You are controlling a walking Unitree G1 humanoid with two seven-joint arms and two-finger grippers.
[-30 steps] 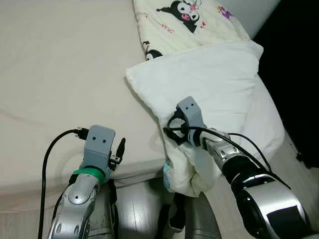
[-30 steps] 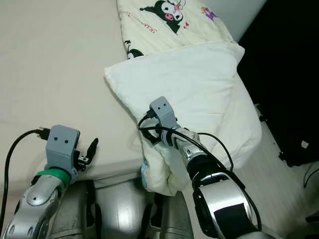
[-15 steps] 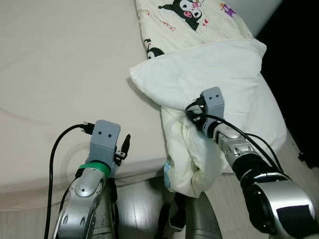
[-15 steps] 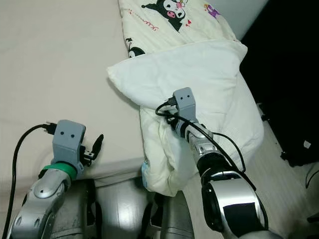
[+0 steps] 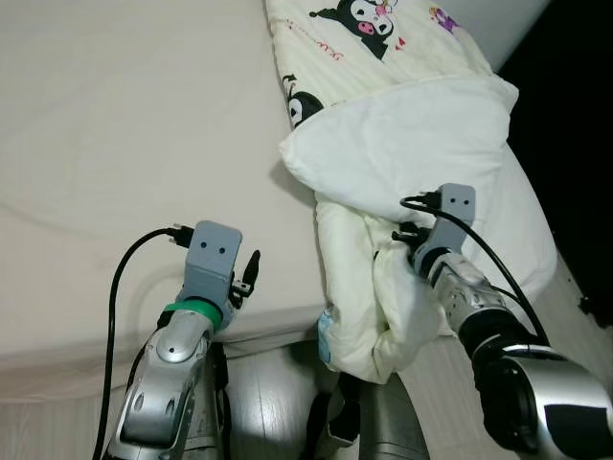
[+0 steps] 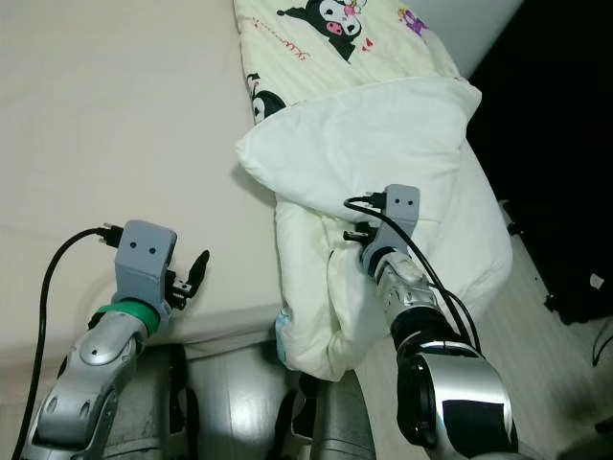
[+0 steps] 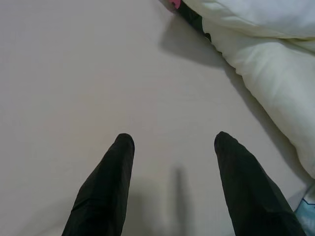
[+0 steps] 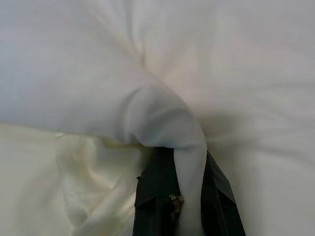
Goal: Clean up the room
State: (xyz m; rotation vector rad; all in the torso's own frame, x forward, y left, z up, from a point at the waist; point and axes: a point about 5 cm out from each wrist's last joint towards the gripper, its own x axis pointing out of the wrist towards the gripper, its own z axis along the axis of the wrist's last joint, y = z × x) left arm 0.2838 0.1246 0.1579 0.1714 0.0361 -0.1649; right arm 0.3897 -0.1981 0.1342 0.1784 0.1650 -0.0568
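Note:
A cream quilt with cartoon prints lies at the bed's right edge, its white underside folded over on top. Part of the quilt hangs over the bed's front edge. My right gripper is shut on a fold of the quilt's white underside, and its wrist sits at the near side of the folded-over part. My left gripper is open, hovering just above the beige bed sheet to the left of the quilt, holding nothing. Its black fingers sit near the bed's front edge.
The beige bed sheet spreads wide to the left. A pale blue thing peeks out under the hanging quilt. Light wood floor lies below the bed's edge, with a dark area to the right.
My right gripper has moved right with the quilt fabric, pulling the folded-over part's left corner rightward. The left arm has edged slightly forward and right. The camera shifted a little.

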